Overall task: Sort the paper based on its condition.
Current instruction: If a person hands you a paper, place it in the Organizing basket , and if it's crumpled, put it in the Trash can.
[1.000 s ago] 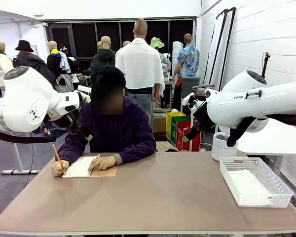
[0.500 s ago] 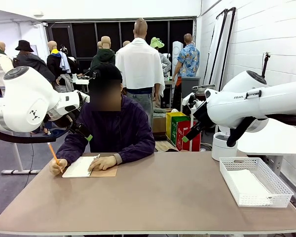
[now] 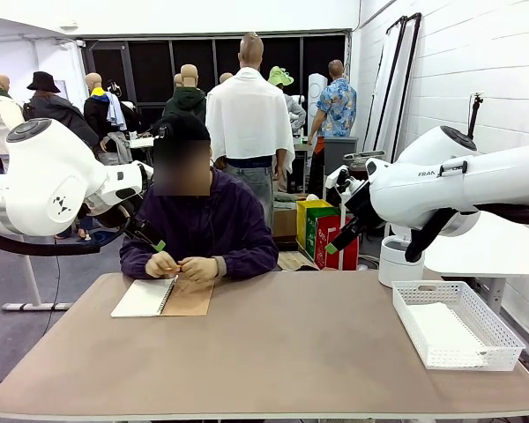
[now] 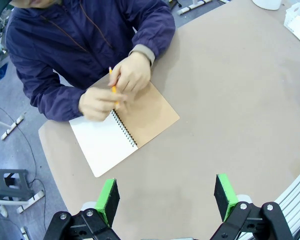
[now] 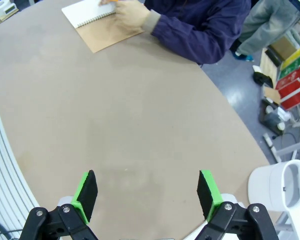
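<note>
**Both grippers wide open, nothing in either**

Left gripper (image 4: 165, 192) hangs over the table (image 4: 230, 100) with its green pads spread apart and nothing between them. Right gripper (image 5: 147, 192), same deal: jaws wide, just bare tabletop underneath. Out past the left one there's an open spiral notebook (image 4: 104, 145), white page up, brown cover lying flat beside it. The person's hands (image 4: 132, 75) sit at its far edge, both on a yellow pencil (image 4: 113, 90). As for the paper (image 3: 443, 328), what looks like white sheets lies flat in the white mesh tray (image 3: 458, 359) on the robot's right side of the table, well apart from the notebook and both grippers.
</note>
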Tool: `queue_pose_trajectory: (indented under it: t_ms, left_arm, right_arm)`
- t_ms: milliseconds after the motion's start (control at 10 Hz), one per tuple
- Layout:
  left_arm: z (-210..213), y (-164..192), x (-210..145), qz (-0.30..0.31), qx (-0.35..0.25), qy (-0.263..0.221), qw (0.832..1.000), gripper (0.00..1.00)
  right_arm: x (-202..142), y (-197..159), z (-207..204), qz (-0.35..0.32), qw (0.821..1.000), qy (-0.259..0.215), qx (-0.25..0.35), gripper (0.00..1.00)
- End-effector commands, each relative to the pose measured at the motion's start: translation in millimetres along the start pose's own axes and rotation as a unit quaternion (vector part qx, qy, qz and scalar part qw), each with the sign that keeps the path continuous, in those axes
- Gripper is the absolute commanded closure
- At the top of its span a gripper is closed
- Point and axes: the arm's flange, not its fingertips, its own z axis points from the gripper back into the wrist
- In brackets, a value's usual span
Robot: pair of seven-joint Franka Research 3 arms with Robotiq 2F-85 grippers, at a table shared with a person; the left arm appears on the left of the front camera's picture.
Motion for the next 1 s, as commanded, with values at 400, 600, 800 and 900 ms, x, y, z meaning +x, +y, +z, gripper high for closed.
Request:
queue_pose_trajectory:
  t_ms: [400,600,800,900]
  left_arm:
    - [-0.4,1.4,0.8,0.001,-0.001,-0.002,1.000,0.00]
    - [-0.4,1.4,0.8,0.001,-0.001,-0.002,1.000,0.00]
    - [-0.4,1.4,0.8,0.001,-0.001,-0.002,1.000,0.00]
    - [-0.4,1.4,0.8,0.001,-0.001,-0.002,1.000,0.00]
  right_arm:
    - [-0.5,0.4,-1.2,0.001,1.000,-0.002,-0.003,0.00]
    - [-0.5,0.4,-1.2,0.001,1.000,-0.002,-0.003,0.00]
    - [-0.5,0.4,-1.2,0.001,1.000,-0.002,-0.003,0.00]
    - [-0.5,0.4,-1.2,0.001,1.000,-0.002,-0.003,0.00]
